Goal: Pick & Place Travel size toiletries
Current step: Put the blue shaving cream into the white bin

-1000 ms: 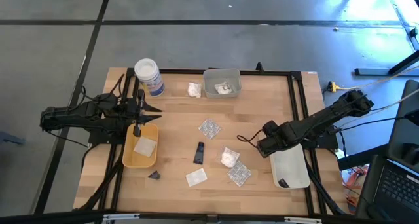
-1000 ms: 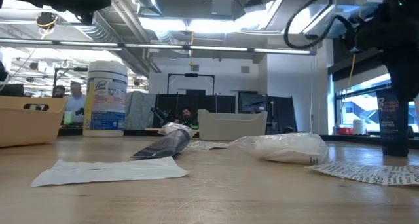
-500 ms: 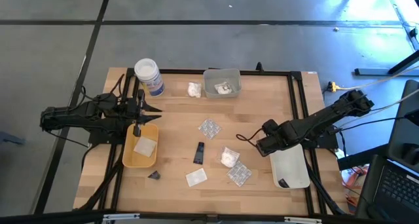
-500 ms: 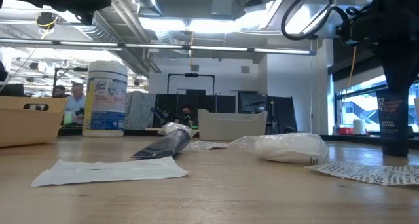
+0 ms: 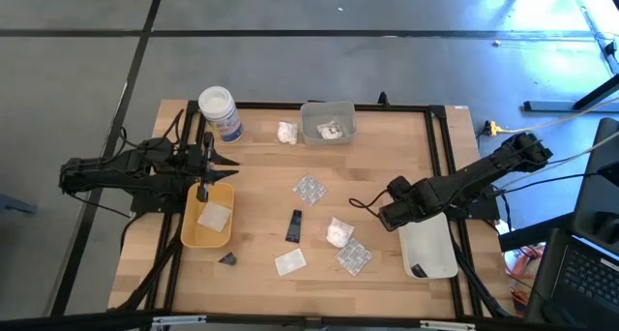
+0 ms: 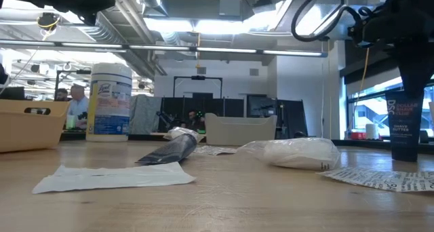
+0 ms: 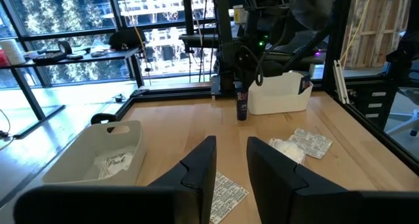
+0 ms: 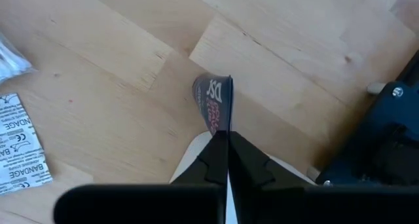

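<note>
Right wrist view tells the story: the right gripper (image 8: 226,136) has just snapped closed. Half a second back its fingers stood well apart; now they meet tip to tip, apparently pinching the top edge of the dark tube (image 8: 213,105). From table height that tube (image 6: 404,123) stands upright on the wood at the far right, label still facing the camera. It has not left the table yet. I'd call that the grasp made, with the lift and the short carry to the white tray (image 5: 435,239) just beside it next up, though a pinch on so thin an edge could let the tube swing. Over on the other side, the left gripper (image 7: 229,145) waits above the yellow tray (image 5: 190,236), fingers a little apart, holding nothing. Plenty left to clear: a second tube (image 5: 294,225) lies flat mid-table, a white packet (image 5: 338,231) near it, and several sachets are scattered around.
</note>
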Controlling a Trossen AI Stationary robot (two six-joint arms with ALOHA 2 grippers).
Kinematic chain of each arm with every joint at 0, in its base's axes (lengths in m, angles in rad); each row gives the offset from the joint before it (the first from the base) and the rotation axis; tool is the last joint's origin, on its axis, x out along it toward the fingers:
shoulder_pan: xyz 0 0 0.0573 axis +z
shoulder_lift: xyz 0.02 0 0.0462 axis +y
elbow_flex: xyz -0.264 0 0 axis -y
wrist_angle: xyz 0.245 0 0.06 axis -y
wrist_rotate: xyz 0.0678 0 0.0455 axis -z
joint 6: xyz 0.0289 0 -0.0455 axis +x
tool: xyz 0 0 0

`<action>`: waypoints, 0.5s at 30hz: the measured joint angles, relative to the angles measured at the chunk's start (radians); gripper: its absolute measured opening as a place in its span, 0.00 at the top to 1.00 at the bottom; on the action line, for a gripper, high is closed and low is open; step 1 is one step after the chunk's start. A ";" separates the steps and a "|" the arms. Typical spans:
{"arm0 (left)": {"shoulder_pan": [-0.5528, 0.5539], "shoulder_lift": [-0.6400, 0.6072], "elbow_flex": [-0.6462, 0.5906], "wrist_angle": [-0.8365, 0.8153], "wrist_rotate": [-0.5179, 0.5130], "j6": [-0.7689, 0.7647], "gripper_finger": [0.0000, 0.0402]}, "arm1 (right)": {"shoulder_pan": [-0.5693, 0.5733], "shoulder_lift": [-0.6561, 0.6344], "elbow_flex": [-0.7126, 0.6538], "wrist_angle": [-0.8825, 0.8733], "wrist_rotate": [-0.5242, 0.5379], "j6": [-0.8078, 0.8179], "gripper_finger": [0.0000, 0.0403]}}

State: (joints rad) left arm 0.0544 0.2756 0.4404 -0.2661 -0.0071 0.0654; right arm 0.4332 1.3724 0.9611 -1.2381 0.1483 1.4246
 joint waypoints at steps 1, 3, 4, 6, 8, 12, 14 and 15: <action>0.000 0.000 0.000 0.000 0.000 0.000 0.79 | 0.000 0.000 0.000 0.000 -0.002 0.000 0.98; 0.000 0.000 0.000 0.000 0.000 0.000 0.79 | 0.000 0.000 0.000 0.000 -0.003 0.000 0.99; 0.000 0.000 0.000 0.000 0.000 0.000 0.79 | 0.000 0.000 0.000 0.000 -0.003 0.000 0.99; 0.000 0.000 0.000 0.000 0.000 0.000 0.79 | 0.000 0.000 0.000 -0.002 -0.006 -0.006 0.99; 0.000 0.000 0.000 0.000 0.000 0.000 0.79 | 0.000 0.001 0.009 -0.019 -0.010 -0.020 0.99; 0.000 0.000 0.000 0.000 0.000 0.000 0.79 | 0.000 0.001 0.062 -0.051 -0.004 -0.047 1.00; 0.000 0.000 0.000 0.000 0.000 0.000 0.79 | 0.000 0.001 0.098 -0.080 0.009 -0.060 1.00; 0.000 0.000 0.000 0.000 0.000 0.000 0.79 | 0.001 0.001 0.118 -0.089 0.015 -0.065 1.00</action>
State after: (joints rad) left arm 0.0547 0.2756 0.4404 -0.2661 -0.0074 0.0654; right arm 0.4340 1.3735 1.0795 -1.3275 0.1631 1.3597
